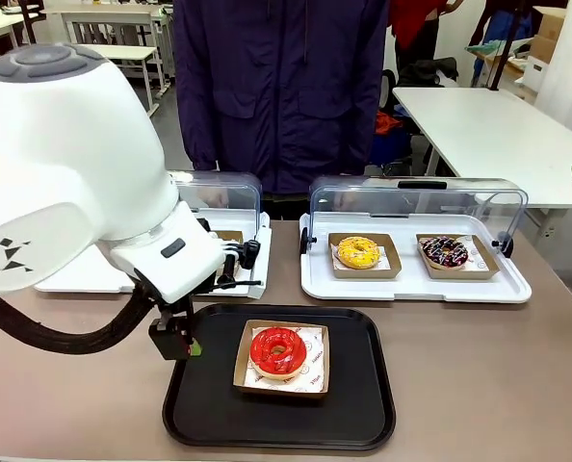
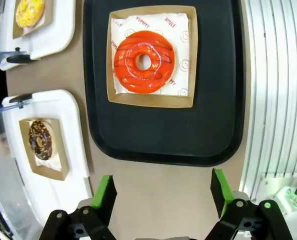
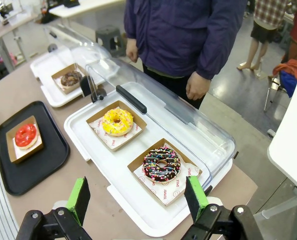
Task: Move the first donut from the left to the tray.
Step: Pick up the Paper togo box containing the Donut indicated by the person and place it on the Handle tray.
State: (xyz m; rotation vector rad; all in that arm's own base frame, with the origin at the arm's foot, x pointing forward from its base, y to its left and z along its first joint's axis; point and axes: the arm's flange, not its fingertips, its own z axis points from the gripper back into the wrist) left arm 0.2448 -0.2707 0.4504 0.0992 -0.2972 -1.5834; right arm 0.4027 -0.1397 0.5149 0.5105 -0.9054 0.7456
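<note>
The large flat black rectangular tray (image 1: 363,414) with a raised rim lies on the brown table (image 1: 488,366). On it, in a shallow brown cardboard holder (image 1: 315,380), sits the glossy red-glazed ring donut (image 1: 277,350). The left gripper (image 2: 161,195) hovers off the tray's edge, jaws wide apart, empty; the right gripper (image 3: 138,197) likewise gapes empty

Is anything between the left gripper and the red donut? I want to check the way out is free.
Nothing visible. The left gripper, jaws open, sits over bare table beside the black tray, and the red donut rests on that tray.
</note>
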